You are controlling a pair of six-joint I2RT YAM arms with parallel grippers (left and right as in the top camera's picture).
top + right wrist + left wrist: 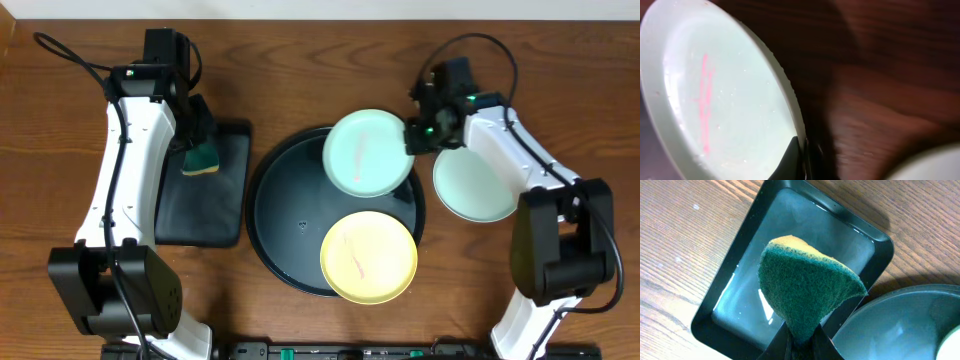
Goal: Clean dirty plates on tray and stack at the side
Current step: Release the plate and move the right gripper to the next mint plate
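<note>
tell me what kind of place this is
Probably a robot test bench staged for dishwashing, not a real kitchen: a wooden table, the left gripper holding a sponge over a small wet-looking tray, and the right gripper gripping a pink-streaked plate at a round black tray.

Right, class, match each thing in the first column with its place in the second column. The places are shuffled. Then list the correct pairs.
Column one
1. sponge
2. yellow plate
3. mint plate with pink streaks
4. other mint plate

Column two
A. flat on the table, right of the round tray
B. rim pinched by the right end effector
C. lying on the round tray's front part
D. held by the left end effector over the rectangular tray

Pairs: 1-D; 2-C; 3-B; 4-A
</note>
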